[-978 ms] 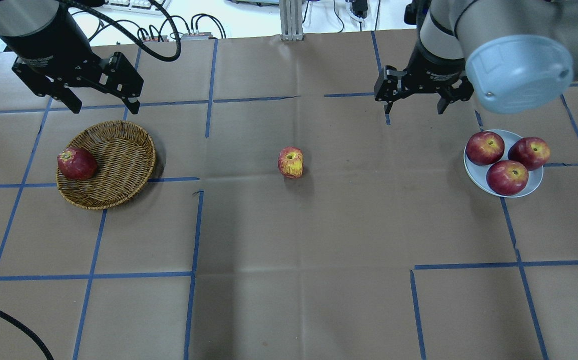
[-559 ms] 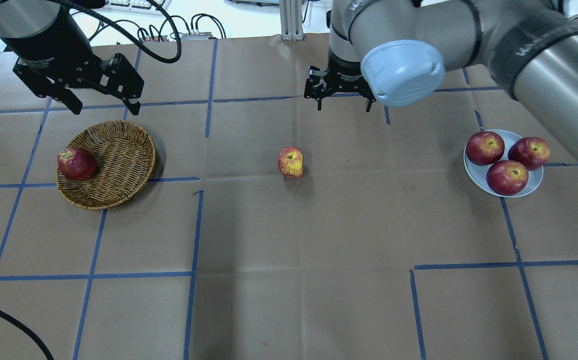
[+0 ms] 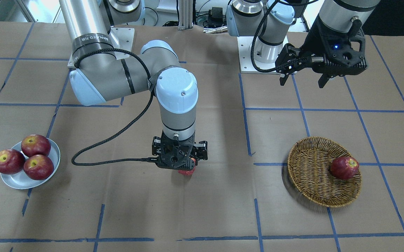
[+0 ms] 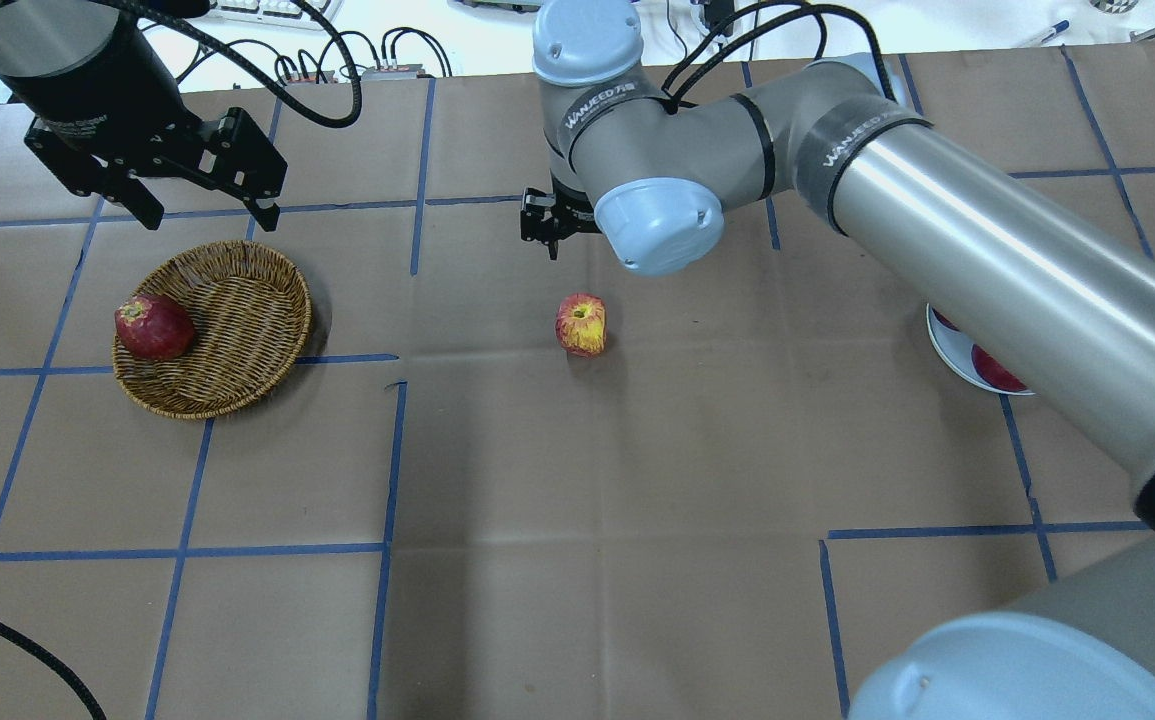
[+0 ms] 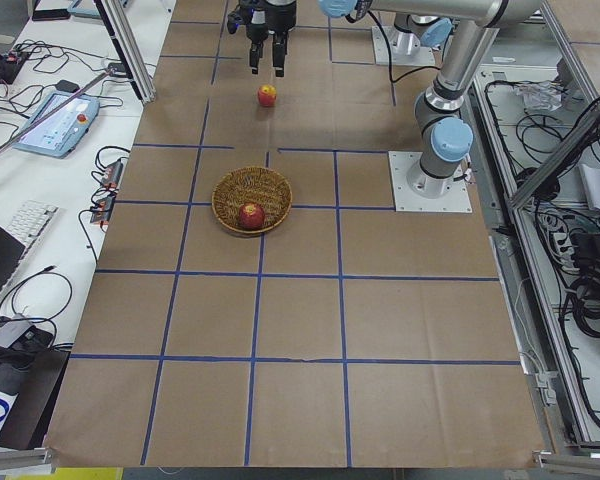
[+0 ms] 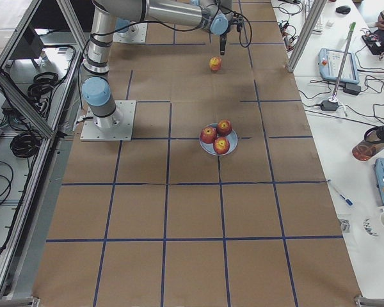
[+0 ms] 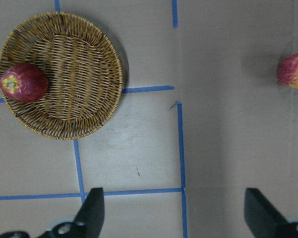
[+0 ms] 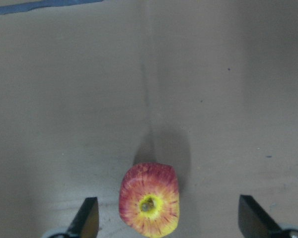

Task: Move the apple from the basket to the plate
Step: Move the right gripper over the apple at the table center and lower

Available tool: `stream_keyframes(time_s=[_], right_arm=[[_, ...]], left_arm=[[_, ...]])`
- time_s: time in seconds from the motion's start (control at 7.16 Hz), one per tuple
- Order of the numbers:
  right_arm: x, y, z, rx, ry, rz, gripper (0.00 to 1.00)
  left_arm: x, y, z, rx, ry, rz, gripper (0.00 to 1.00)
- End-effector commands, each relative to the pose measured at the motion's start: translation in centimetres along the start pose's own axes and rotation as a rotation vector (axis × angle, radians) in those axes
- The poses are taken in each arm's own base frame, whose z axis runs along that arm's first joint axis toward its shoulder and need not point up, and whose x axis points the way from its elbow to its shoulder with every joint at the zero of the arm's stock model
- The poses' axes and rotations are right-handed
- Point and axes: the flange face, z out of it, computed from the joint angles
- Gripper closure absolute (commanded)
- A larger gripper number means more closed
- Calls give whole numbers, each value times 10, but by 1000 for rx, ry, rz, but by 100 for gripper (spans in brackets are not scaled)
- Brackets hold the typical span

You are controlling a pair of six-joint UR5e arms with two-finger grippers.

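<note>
The pinkish-red, yellow-streaked apple [image 4: 581,324] stands on the table's middle, outside the basket. My right gripper [image 8: 169,225] is open and hovers just above it without touching. The apple [image 8: 149,199] shows between its fingers in the right wrist view. In the front view the gripper [image 3: 180,161] hides most of the apple [image 3: 187,172]. The wicker basket [image 4: 237,300] at the left holds one dark red apple [image 4: 152,327]. My left gripper [image 4: 209,217] is open and empty, high behind the basket. The white plate [image 3: 14,183] holds three dark red apples.
My right arm stretches across the table's right half and hides most of the plate [image 4: 945,345] in the overhead view. Blue tape lines cross the brown paper table cover. Cables and an aluminium post stand along the far edge.
My right arm has swung left from behind the plate to over the yellow-streaked apple at the middle. The left arm, basket and apples have not moved.
</note>
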Motion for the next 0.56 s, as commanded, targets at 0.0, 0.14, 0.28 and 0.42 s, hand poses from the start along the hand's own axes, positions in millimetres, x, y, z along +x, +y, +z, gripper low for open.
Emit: stream_keyframes(time_s=[0.0, 0.14, 0.28, 0.42], right_arm=[[-9, 10, 41, -14, 7, -18, 0], [-6, 17, 52, -38, 17, -25, 0], [-2, 22, 61, -55, 25, -21, 0], [-2, 22, 65, -60, 28, -20, 0]], left_arm=[[0, -1, 2, -3, 0, 2, 1], [0, -3, 3, -5, 1, 2, 1], [0, -4, 5, -8, 1, 2, 1], [0, -5, 6, -9, 1, 3, 1]])
